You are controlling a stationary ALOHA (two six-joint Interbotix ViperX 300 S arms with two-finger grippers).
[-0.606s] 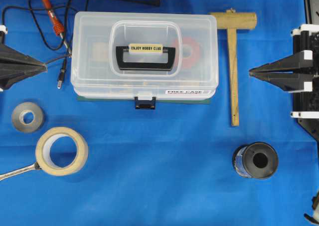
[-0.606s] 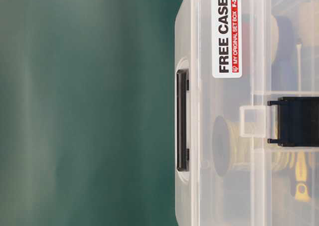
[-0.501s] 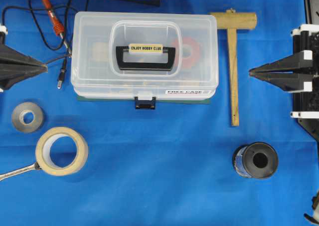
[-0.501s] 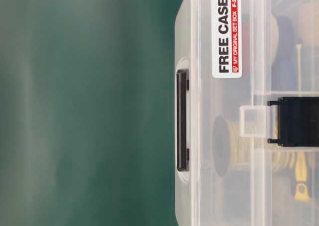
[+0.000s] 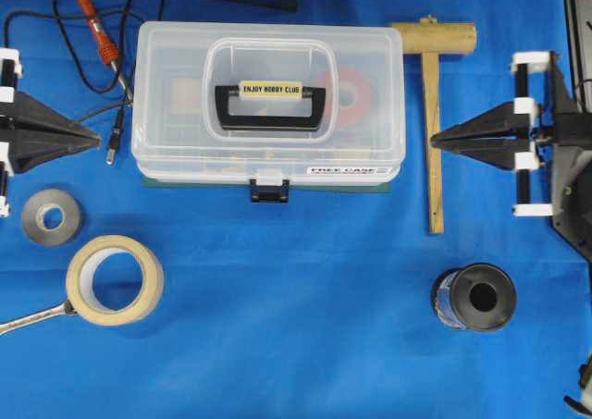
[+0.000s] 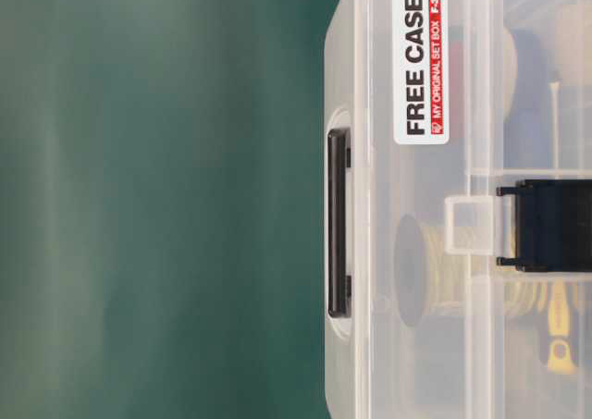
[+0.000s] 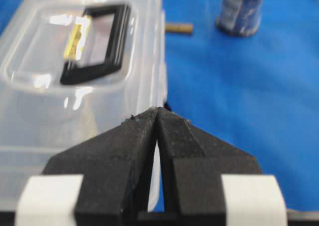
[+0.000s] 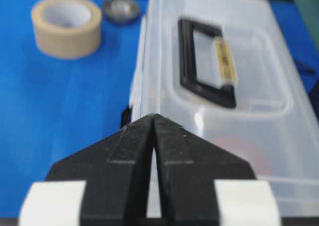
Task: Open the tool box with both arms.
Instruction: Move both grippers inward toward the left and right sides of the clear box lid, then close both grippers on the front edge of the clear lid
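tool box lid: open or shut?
Shut. The tool box lid sits flat on its base, and the dark latch is down across the front.

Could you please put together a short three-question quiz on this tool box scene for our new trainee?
1. True or false: the lid of the tool box is already raised.
2. Which lies nearest the right gripper? A) beige tape roll B) wooden mallet C) wrench
3. What state are the left gripper and the right gripper in?

Key:
1. False; the lid is down and the dark front latch sits in place.
2. B
3. Both shut, holding nothing, one on each side of the box.
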